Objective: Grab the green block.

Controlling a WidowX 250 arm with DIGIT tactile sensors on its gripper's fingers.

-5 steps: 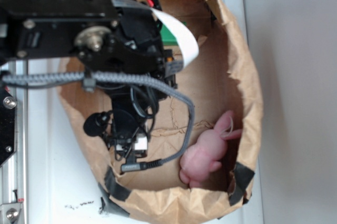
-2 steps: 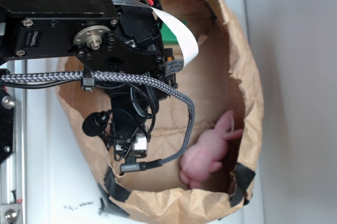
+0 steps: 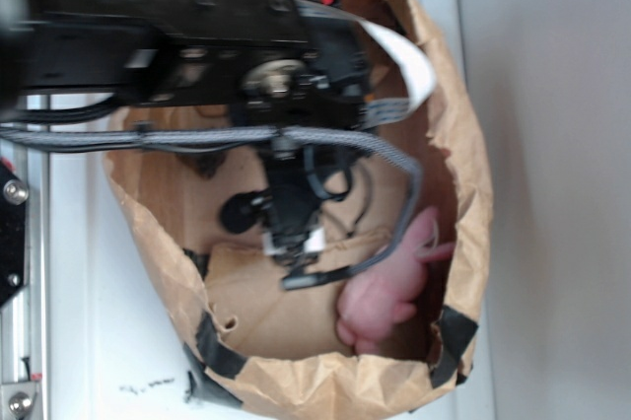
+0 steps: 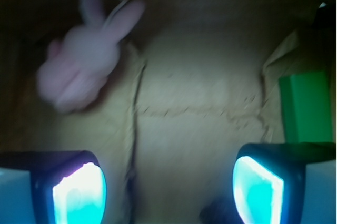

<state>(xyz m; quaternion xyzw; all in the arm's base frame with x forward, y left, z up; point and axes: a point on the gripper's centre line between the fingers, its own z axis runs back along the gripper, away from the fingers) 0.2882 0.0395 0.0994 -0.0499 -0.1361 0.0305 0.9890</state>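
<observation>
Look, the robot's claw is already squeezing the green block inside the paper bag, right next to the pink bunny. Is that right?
Not quite. In the wrist view the gripper is open with nothing between its fingers. The green block lies off to one side, untouched, and the pink bunny sits on the other side. Both are inside the paper bag.

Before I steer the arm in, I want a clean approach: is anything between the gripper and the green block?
Nothing visible: the open gripper has only bare paper between it and the green block.
</observation>
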